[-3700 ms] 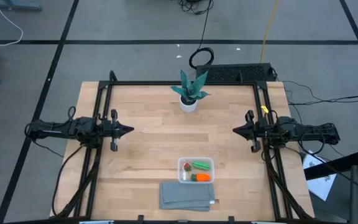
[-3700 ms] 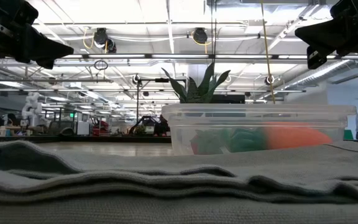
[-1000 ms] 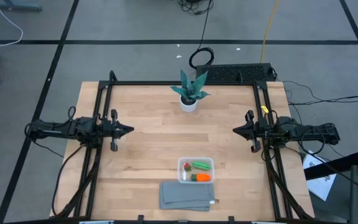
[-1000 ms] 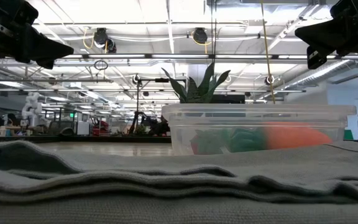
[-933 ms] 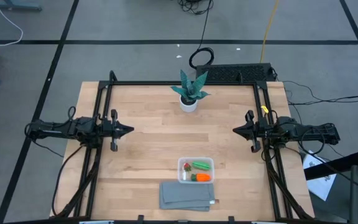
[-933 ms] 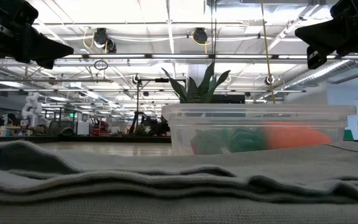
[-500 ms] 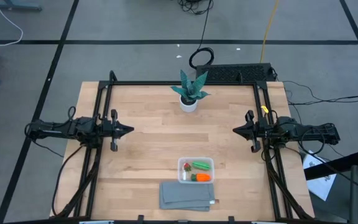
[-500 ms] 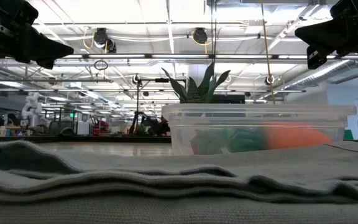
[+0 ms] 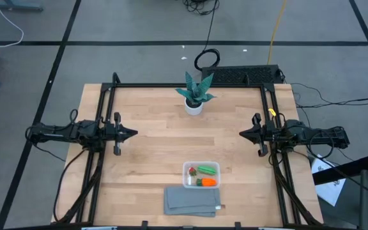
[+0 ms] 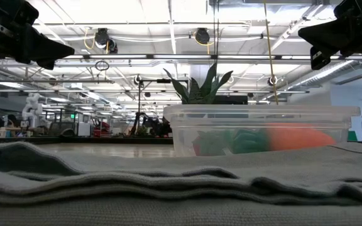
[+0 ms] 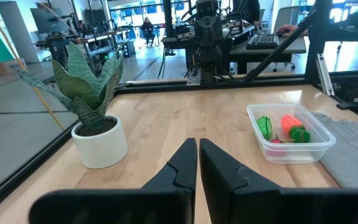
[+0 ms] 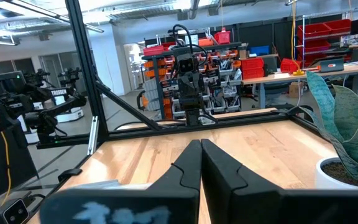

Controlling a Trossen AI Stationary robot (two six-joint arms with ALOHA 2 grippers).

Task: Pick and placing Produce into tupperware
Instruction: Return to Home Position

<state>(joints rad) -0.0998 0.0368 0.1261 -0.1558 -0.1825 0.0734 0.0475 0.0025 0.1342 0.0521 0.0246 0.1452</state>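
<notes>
The tupperware (image 9: 185, 174) is set on the worktop (image 9: 158, 147), and all the produce is held inside it: the green piece (image 9: 206, 170), the orange carrot (image 9: 207, 182) and what appears to be the reddish berry (image 9: 191, 170), which is too small to be made out surely. A folded grey cloth (image 9: 192, 200) is laid just beside the tupperware on its near side. In the low view the box's base is cut off by this cloth and the contents are blurred through the wall. A potted plant (image 9: 195, 96) is placed well beyond the tupperware. The left arm (image 9: 75, 132) and right arm (image 9: 299, 134) are held well apart from it on either side, their jaws clenched on nothing.
</notes>
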